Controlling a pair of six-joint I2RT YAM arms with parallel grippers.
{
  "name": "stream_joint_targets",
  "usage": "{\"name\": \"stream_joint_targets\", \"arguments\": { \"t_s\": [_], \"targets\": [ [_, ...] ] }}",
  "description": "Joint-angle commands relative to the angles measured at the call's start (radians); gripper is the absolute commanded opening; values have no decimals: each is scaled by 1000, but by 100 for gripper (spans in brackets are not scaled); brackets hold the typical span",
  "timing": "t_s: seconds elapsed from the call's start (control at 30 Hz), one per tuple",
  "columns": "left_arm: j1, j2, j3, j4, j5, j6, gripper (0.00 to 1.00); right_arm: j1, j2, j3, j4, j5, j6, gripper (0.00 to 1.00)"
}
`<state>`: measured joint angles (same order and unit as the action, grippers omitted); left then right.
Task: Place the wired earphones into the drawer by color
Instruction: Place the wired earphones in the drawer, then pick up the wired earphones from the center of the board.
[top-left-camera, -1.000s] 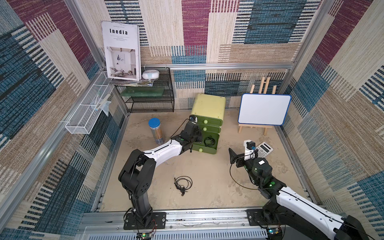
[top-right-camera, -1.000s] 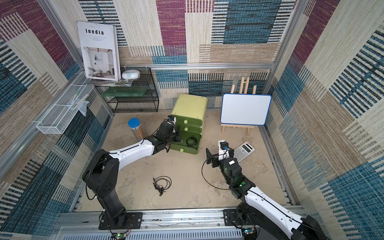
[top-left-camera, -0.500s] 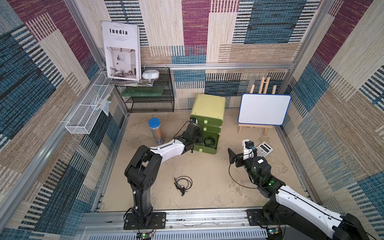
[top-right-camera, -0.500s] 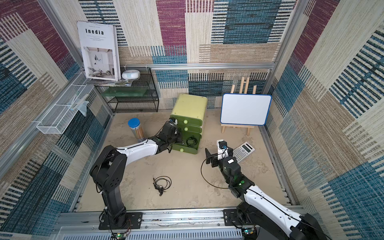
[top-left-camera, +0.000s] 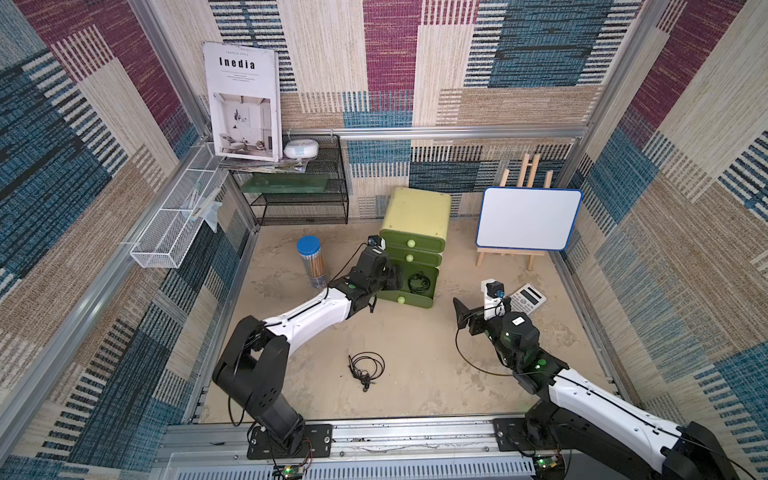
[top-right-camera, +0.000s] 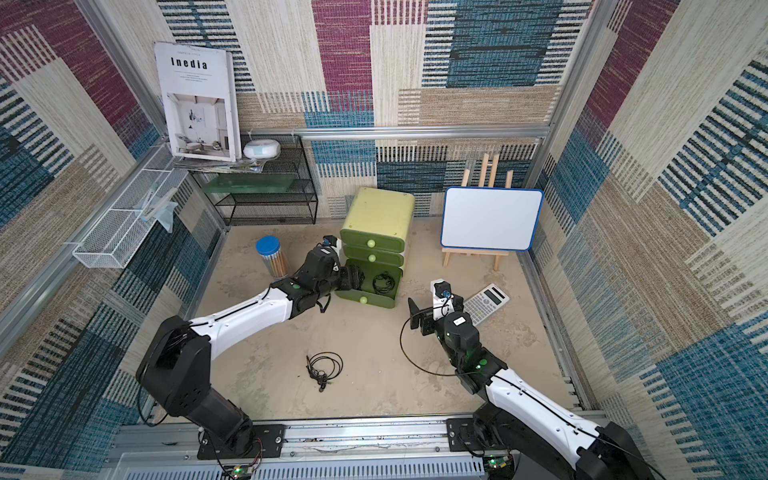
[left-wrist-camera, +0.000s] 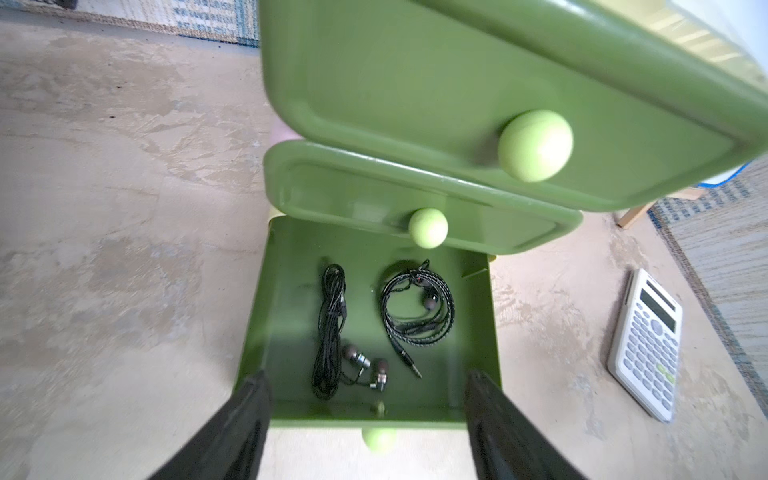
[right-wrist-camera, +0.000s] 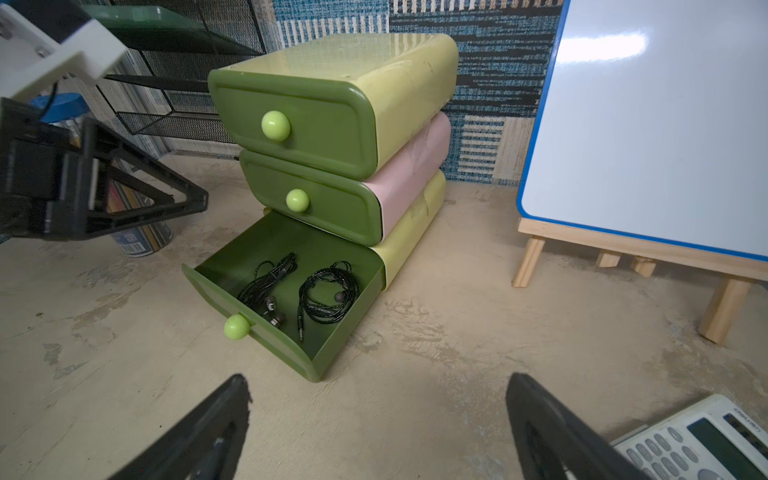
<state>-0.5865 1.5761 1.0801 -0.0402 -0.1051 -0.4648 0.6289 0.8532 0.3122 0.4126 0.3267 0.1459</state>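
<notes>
**Top views.** In both top views the left gripper hangs just above the left side of the pulled-out bottom drawer. The drawer belongs to the green drawer unit, which stands by the far edge of the table. One loose black set of wired earphones lies coiled toward the near edge, well apart from both arms. A calculator lies near the right edge. A magazine propped on the wire shelf reads "Inedia"; its smaller lines are too fine to read.

**Left wrist.** The jaws stand wide apart with nothing between them. Below, a bundled black set and a braided black set lie side by side on the drawer floor, not touching, with all cable inside the walls. The placing looks done. The sound move now is probably a straight lift, clear of the drawer front and the middle drawer's knob, before swinging away. That keeps a fingertip from hooking a loop. The loose set, being black, likely belongs in this same drawer.

**Right wrist.** The right gripper is likewise spread and empty, low over bare table facing the unit. The upper two drawers are shut. A barcode label shows on the pencil canister, but its figures are too small to read. The calculator's brand lettering is too angled to make out.
</notes>
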Motion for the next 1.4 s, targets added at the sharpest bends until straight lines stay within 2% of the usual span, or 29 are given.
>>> {"name": "stream_joint_targets", "arguments": {
  "t_s": [0.0,0.1,0.23,0.43,0.6,0.8,0.97,1.37],
  "targets": [
    [-2,-94,-54,-121,-10,-28,89,0,19,6,21,-55,31,100],
    [-4,-204,-116,-225,-15,-56,98,1,52,4,35,-118,33,100],
    [-8,-365,-214,-360,-19,-101,100,0,112,4,51,-172,62,100],
    [-31,-586,-346,-530,-24,-192,99,0,195,36,54,-232,86,100],
    [-60,-697,-433,-616,-8,-262,97,0,222,45,52,-243,83,100],
    [-102,-730,-504,-658,19,-329,92,0,206,30,59,-208,81,100],
    [-126,-705,-539,-652,16,-353,89,0,189,18,67,-191,78,100],
    [-153,-573,-559,-502,51,-351,76,0,175,10,66,-176,71,100]
  ]
}}
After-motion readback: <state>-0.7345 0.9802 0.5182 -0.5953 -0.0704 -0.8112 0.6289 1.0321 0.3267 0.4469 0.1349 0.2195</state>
